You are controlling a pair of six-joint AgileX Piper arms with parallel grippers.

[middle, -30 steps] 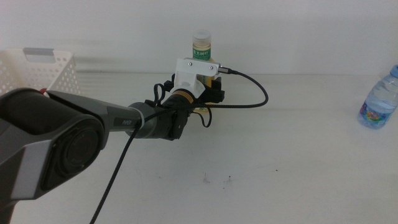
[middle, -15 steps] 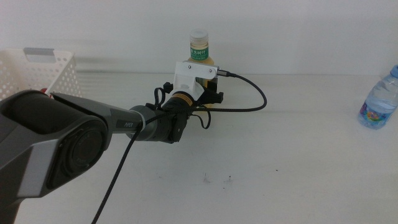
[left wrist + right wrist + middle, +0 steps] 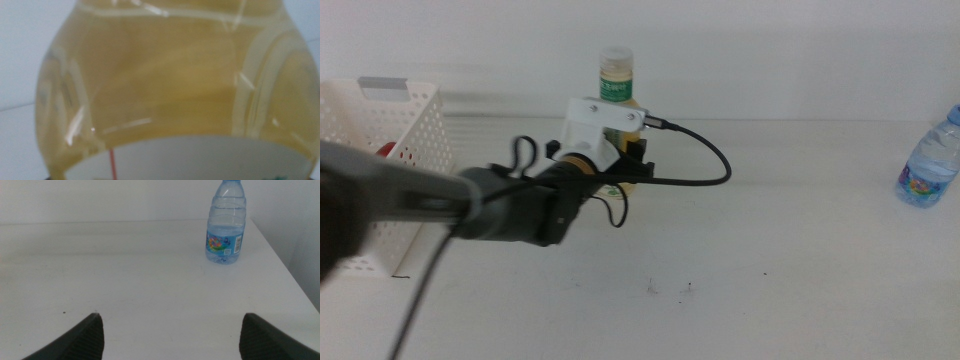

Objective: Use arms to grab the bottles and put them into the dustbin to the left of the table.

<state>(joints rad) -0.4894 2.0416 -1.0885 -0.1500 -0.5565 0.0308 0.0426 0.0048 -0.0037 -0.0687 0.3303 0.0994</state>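
Tea bottle (image 3: 165, 90): glossy clear plastic. Water bottle (image 3: 226, 222): ribbed transparent plastic, printed label. Dustbin (image 3: 390, 150): white perforated plastic. Table (image 3: 150, 280): smooth matt white.

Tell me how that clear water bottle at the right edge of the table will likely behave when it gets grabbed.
The water bottle looks thin-walled and ribbed, so it may flex under a squeeze. It seems to be about half full of water, so it probably has some weight. Standing upright, tall and narrow, it could tip if nudged high. The right end effector waits open, short of it.
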